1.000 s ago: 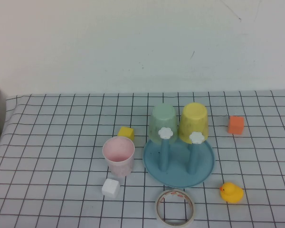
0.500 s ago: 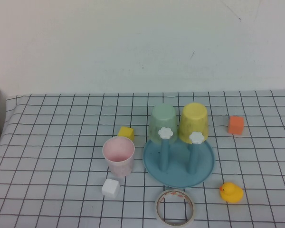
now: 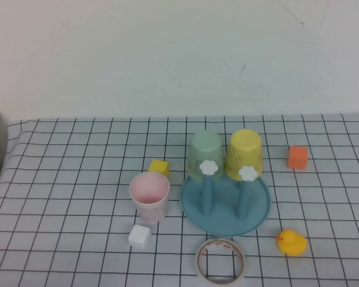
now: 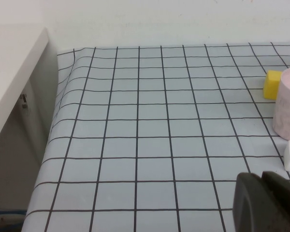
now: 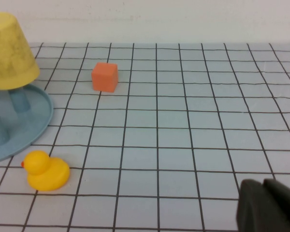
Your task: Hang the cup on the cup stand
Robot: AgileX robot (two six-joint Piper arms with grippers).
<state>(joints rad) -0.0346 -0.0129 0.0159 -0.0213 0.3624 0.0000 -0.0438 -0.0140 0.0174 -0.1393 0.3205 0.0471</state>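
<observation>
The pale pink cup (image 3: pixel 149 196) stands upright and open-end up on the grid cloth, just left of the cup stand (image 3: pixel 224 226); its side also shows in the left wrist view (image 4: pixel 287 108). The stand has a light blue round base. Its two front pegs, with white flower knobs (image 3: pixel 210 168), are bare. A mint-green cup (image 3: pixel 204 152) and a yellow cup (image 3: pixel 245 152) hang upside down on the back pegs. My left gripper (image 4: pixel 261 175) is shut and empty, held well above the table, nearer the front than the high view shows. My right gripper (image 5: pixel 262 182) is shut and empty, right of the stand (image 5: pixel 29 123). Neither gripper shows in the high view.
A yellow block (image 3: pixel 158 167) lies behind the pink cup and a white block (image 3: pixel 139 237) in front of it. A tape roll (image 3: pixel 221 261) lies before the stand. A rubber duck (image 3: pixel 291 242) and an orange block (image 3: pixel 297 156) lie to the right. A white cabinet (image 4: pixel 9 72) borders the table's left edge.
</observation>
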